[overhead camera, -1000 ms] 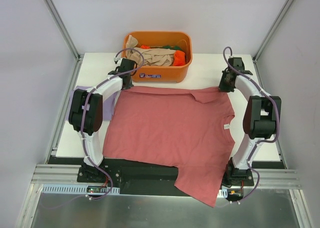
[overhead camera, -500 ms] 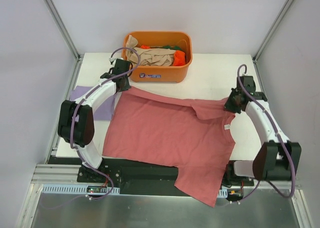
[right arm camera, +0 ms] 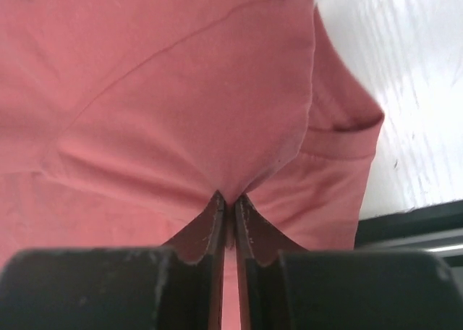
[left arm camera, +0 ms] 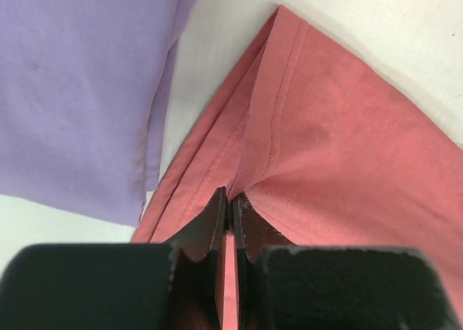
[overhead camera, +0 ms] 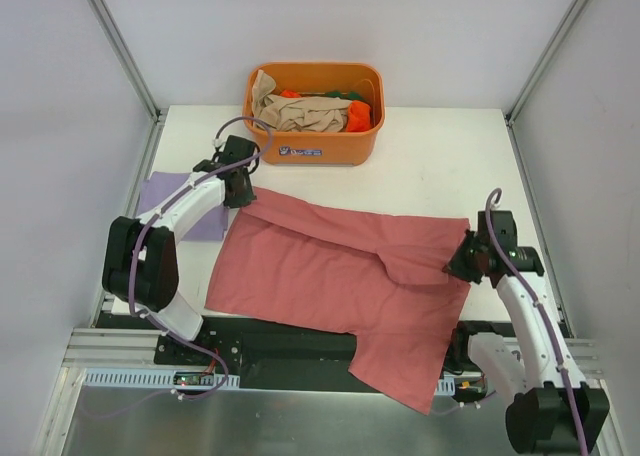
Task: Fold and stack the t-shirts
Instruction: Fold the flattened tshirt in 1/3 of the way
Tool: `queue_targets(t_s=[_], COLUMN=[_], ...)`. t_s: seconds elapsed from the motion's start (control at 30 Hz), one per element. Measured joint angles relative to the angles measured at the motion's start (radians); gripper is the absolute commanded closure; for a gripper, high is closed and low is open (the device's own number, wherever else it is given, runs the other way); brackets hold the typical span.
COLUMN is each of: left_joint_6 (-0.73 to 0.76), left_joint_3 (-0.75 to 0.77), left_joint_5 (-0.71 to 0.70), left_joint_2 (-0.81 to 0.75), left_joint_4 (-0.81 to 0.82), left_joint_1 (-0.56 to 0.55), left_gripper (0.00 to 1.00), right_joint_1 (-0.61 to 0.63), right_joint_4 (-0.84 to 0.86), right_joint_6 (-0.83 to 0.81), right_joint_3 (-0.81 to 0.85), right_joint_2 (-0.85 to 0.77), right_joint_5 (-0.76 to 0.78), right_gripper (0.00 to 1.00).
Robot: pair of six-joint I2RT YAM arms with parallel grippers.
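Observation:
The rose-red t-shirt [overhead camera: 340, 276] lies across the table with its far edge folded toward me; one part hangs over the near edge. My left gripper [overhead camera: 243, 190] is shut on its far left corner, and the left wrist view shows the hem [left arm camera: 269, 127] pinched between the jaws. My right gripper [overhead camera: 462, 259] is shut on the folded edge at the right; in the right wrist view the cloth [right arm camera: 181, 113] bunches at the jaw tips. A pale lavender t-shirt [overhead camera: 172, 201] lies flat at the left and also shows in the left wrist view [left arm camera: 79, 91].
An orange plastic tub [overhead camera: 318, 146] stands at the back centre with beige [overhead camera: 300, 111], orange and green cloth inside. The white table [overhead camera: 430, 166] shows behind the shirt. Its near edge meets a black and metal frame [overhead camera: 300, 341].
Both grippers have pulled the shirt's far edge toward me, folding it over. The right arm swung far down to the right side; the left gripper moved a little nearer.

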Motion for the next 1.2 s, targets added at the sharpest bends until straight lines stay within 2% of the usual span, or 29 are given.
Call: queue_targets(t_s=[0.03, 0.1, 0.13, 0.23, 0.27, 0.37, 0.43, 0.57, 0.7, 0.73, 0.77, 1.03, 1.2], left_joint_6=[-0.002, -0.004, -0.005, -0.013, -0.016, -0.025, -0.03, -0.032, -0.023, -0.02, -0.02, -0.019, -0.037], left_joint_3=[-0.006, -0.014, -0.017, -0.019, -0.019, -0.019, -0.018, 0.016, 0.1, 0.143, 0.144, 0.224, 0.211], left_joint_5=[0.002, 0.002, 0.002, 0.0, 0.0, 0.002, 0.014, 0.065, 0.142, 0.186, 0.19, 0.267, 0.277], left_joint_2=[-0.01, -0.022, -0.025, -0.028, -0.029, -0.044, -0.068, -0.102, -0.066, -0.009, -0.004, 0.284, 0.339], left_joint_4=[-0.005, -0.02, -0.028, -0.069, -0.083, -0.118, -0.132, -0.149, -0.128, -0.092, -0.09, -0.022, -0.018], left_joint_1=[0.0, 0.0, 0.0, 0.0, 0.0, 0.0, -0.001, -0.018, -0.05, -0.06, -0.06, -0.048, -0.018], left_gripper=[1.0, 0.91, 0.87, 0.55, 0.37, 0.13, 0.01, 0.01, 0.01, 0.01, 0.01, 0.01, 0.01], right_joint_1=[0.0, 0.001, 0.001, 0.001, 0.001, 0.001, 0.001, 0.001, 0.001, 0.001, 0.001, -0.004, -0.046], right_joint_4=[-0.01, -0.028, -0.037, -0.073, -0.077, -0.081, -0.077, -0.007, 0.088, 0.137, 0.143, 0.267, 0.255], right_joint_6=[0.007, 0.019, 0.026, 0.018, 0.013, -0.008, -0.028, -0.068, -0.101, -0.117, -0.118, -0.211, -0.231], right_joint_3=[-0.026, -0.064, -0.077, -0.093, -0.093, -0.091, -0.078, -0.029, 0.028, 0.064, 0.066, 0.244, 0.357], right_joint_2=[-0.032, -0.082, -0.098, -0.121, -0.121, -0.111, -0.089, 0.012, 0.172, 0.276, 0.283, 0.681, 0.847], right_joint_5=[-0.014, -0.037, -0.045, -0.053, -0.052, -0.043, -0.039, -0.071, -0.12, -0.134, -0.135, -0.116, -0.107], right_gripper=[0.8, 0.6, 0.54, 0.39, 0.31, 0.06, 0.04, 0.04, 0.04, 0.04, 0.04, 0.04, 0.04])
